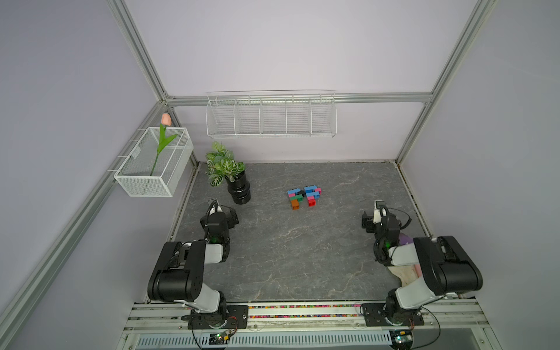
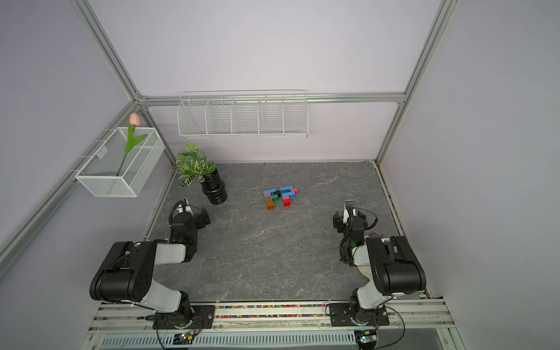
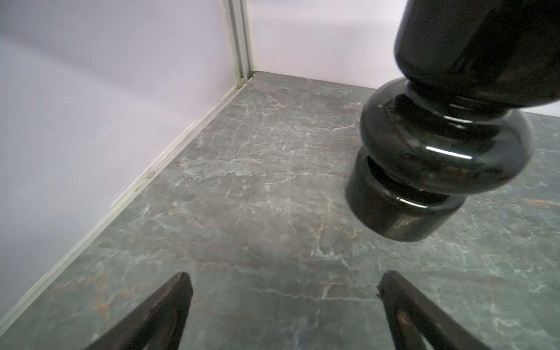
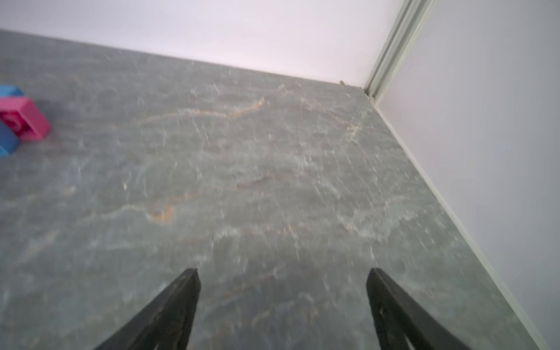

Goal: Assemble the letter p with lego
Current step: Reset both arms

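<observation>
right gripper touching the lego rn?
Apart. The right wrist view shows the right gripper open with only bare table between its jaws, the lego well clear of it; both top views show the same wide gap.

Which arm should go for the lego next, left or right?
Right, probably. The right claw is open and empty, with pink and blue lego in its wrist view. The left claw is open too, but faces the black vase, no bricks in sight.

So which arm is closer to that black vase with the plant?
Left. The left arm ends just beside the black vase; the right arm is far across the table, beyond the toy bricks.
</observation>
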You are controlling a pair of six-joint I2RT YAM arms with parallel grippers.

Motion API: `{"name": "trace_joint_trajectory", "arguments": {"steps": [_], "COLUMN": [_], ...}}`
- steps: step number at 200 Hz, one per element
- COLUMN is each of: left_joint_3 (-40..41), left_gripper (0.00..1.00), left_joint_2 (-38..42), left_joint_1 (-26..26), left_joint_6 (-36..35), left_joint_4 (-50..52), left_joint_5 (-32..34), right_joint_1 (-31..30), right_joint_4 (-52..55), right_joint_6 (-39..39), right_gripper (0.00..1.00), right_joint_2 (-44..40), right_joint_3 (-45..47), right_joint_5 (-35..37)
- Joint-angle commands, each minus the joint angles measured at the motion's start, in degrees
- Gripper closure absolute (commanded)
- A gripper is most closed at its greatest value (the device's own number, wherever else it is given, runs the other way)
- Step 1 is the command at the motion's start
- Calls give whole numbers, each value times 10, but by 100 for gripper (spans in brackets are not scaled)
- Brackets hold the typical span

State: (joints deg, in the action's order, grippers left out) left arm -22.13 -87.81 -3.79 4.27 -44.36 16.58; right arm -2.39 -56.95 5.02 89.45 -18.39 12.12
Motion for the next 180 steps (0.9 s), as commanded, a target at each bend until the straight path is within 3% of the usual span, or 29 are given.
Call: {"name": "trace_joint_trajectory", "arguments": {"steps": [1,12,30,180], "left_joint_3": [-21,-15,-32,-29], "left_gripper": [0,0,0,0], "left_joint_2": [4,0,14,13], "left_joint_1": [8,8,8,8], "left_joint_6": [-24,-26,-21,-23], "left_joint_4": [-13,-34,23,16], "left_joint_5": [-42,-43,-42,-45], "right_joint_1": [40,35,34,31], "right_joint_4": [83,56,67,73], "right_joint_6": [-39,-36,-35,-33], "right_gripper": [11,11,11,11], "right_joint_2": [-19,-11,-16,-16], "right_joint_3": [-38,-32,-32,-36], "right_joint_5": [-108,-97,-96,-92]}}
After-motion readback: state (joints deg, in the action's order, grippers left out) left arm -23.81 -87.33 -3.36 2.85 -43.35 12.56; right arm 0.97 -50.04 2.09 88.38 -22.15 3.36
